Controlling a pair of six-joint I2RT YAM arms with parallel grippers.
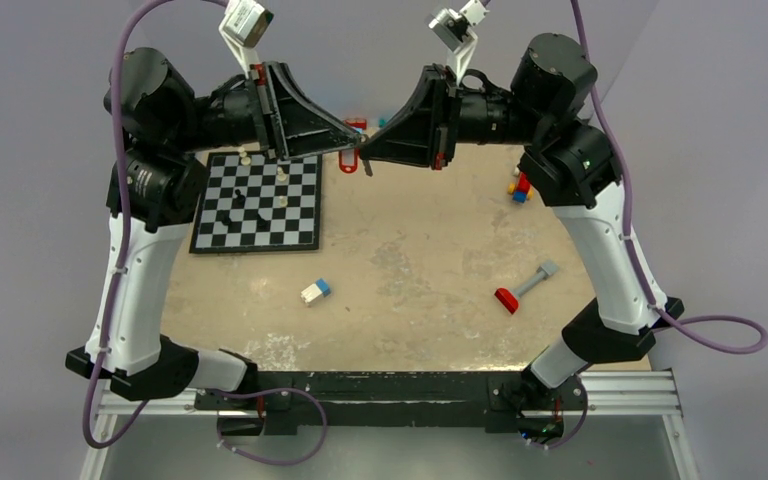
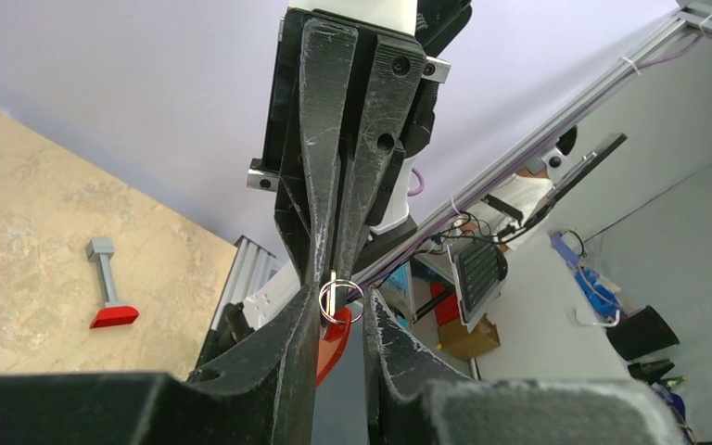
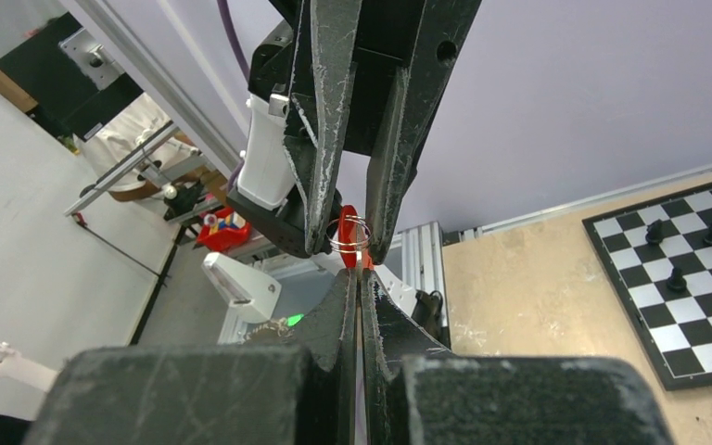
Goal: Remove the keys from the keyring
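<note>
Keyring (image 3: 348, 234) hung above the desk (image 1: 430, 260), spanning the narrow gap of the left end effector (image 3: 346, 253). The right end effector (image 2: 334, 272), closed tight, pinched its edge.

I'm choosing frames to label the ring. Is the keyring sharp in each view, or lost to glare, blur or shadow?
Left wrist: keyring crisp, bright against dark fingers, no glare. Right wrist: crisp too, faint glints; nearest fingers blurred. Top external: even light, soft shadows, but the ring is too small to make out.

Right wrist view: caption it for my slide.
Left gripper pinches silver wire keyring with red plastic tag, meeting shut right gripper.
</note>
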